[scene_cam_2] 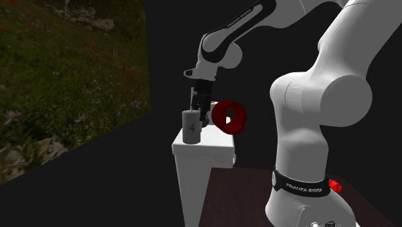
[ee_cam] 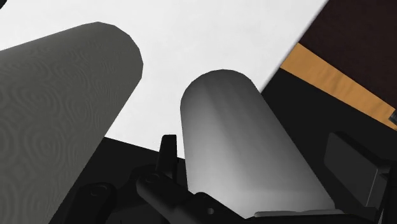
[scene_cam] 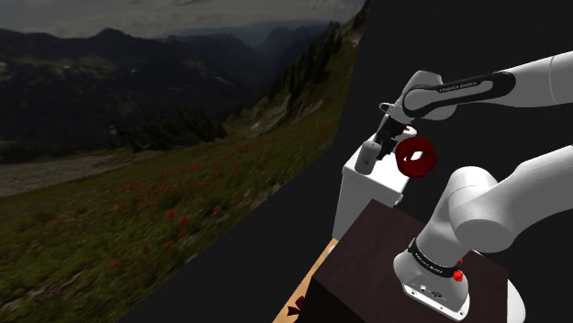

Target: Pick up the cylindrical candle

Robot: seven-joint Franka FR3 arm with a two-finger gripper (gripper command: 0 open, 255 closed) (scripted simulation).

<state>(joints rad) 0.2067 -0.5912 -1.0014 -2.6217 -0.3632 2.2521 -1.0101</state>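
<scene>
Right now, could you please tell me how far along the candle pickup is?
Done: the arm reaches out over the white table and the pincer sits low beside the dark cylinder. In hand: the wrist view puts the pale cylinder, likely the candle, right at the pincer; whether it is gripped, I cannot tell. Left: the lift, since both cylinders appear to stand on the table.

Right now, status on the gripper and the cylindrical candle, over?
Gripper low at the white pedestal top, grip unclear. Pale grey cylindrical candle right at it. Dark grey cylinder marked 4 beside; red ring-shaped object close by.
</scene>
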